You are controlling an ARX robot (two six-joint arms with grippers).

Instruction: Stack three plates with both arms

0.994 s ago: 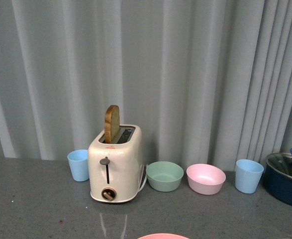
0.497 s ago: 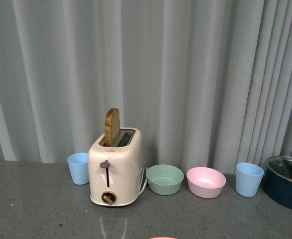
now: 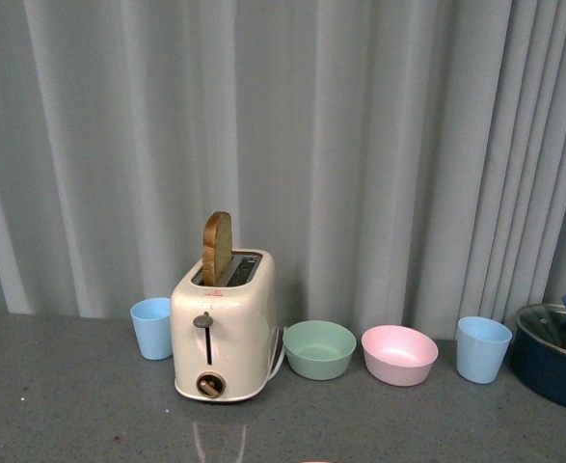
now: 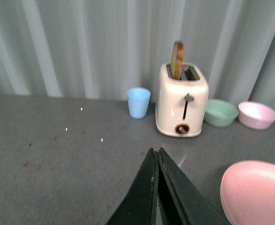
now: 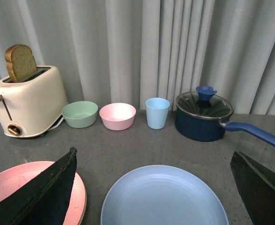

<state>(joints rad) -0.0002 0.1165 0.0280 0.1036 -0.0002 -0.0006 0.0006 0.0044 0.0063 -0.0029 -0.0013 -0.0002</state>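
Observation:
In the right wrist view a light blue plate (image 5: 163, 199) lies flat on the grey table, below and between the wide-apart fingers of my open, empty right gripper (image 5: 153, 153). A pink plate (image 5: 15, 183) lies beside it, partly hidden behind one finger (image 5: 48, 187). In the left wrist view the pink plate (image 4: 256, 192) lies to the side of my left gripper (image 4: 156, 151), which is shut on nothing and apart from the plate. The cream plate is out of view. Only a thin sliver of the pink plate's rim and no arm shows in the front view.
At the back by the curtain stand a cream toaster (image 3: 223, 328) with a bread slice, a light blue cup (image 3: 152, 328), a green bowl (image 3: 319, 349), a pink bowl (image 3: 399, 354), a second blue cup (image 3: 482, 349) and a dark blue lidded pot (image 5: 204, 115) with its handle (image 5: 256, 134) sticking out.
In the front view everything has slid slightly lower in the picture, and the pink plate's rim at the bottom edge has shrunk to a thin sliver.

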